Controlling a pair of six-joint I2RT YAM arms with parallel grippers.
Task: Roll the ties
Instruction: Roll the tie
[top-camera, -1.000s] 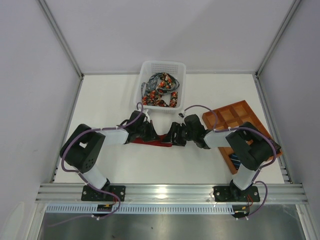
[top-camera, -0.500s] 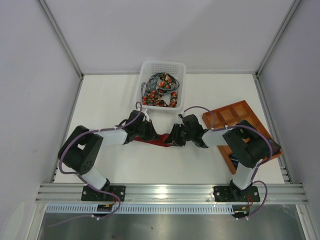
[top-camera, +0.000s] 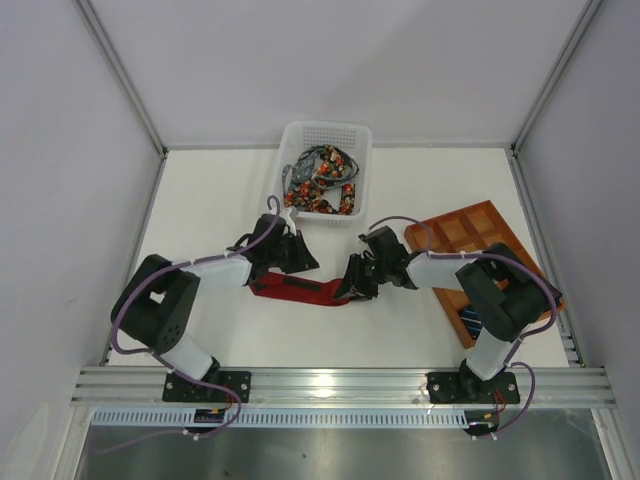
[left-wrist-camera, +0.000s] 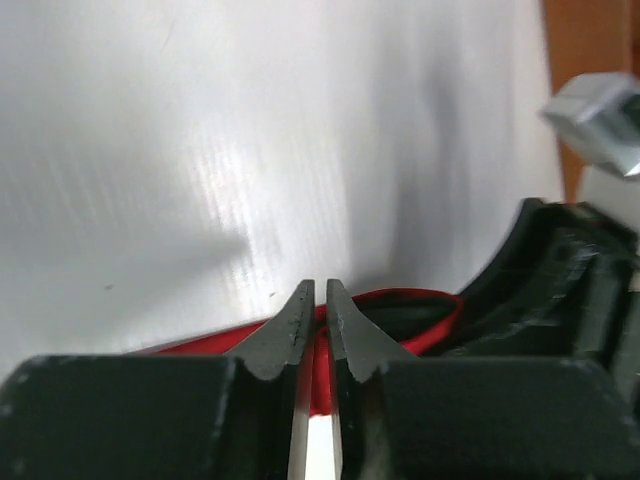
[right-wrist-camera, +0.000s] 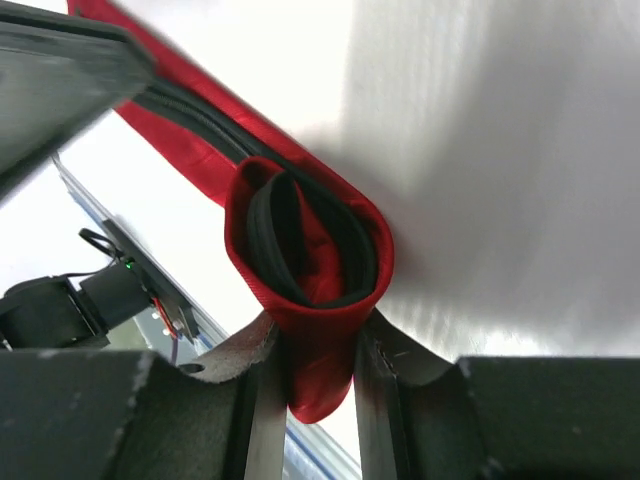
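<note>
The plain deep red tie (top-camera: 300, 290) lies on the white table between my two grippers. My left gripper (top-camera: 302, 260) is at its left part; in the left wrist view the jaws (left-wrist-camera: 320, 300) are nearly closed with red fabric (left-wrist-camera: 400, 297) beneath them. My right gripper (top-camera: 352, 288) is shut on the tie's rolled right end. In the right wrist view (right-wrist-camera: 315, 360) the roll (right-wrist-camera: 310, 240) shows red outside with dark lining coiled inside. Several floral-dotted ties (top-camera: 320, 180) lie in a heap in the basket. A navy striped tie (top-camera: 470, 322) sits in the tray.
The white perforated basket (top-camera: 300, 135) stands at the back middle, just beyond the left gripper. The orange-brown gridded tray (top-camera: 462, 230) lies at the right, under the right arm's elbow. The enclosure walls close in on both sides.
The grippers have drawn apart. The left one moved up, the right one nearer. The red tie, bunched between them before, now lies longer and flatter on the table.
</note>
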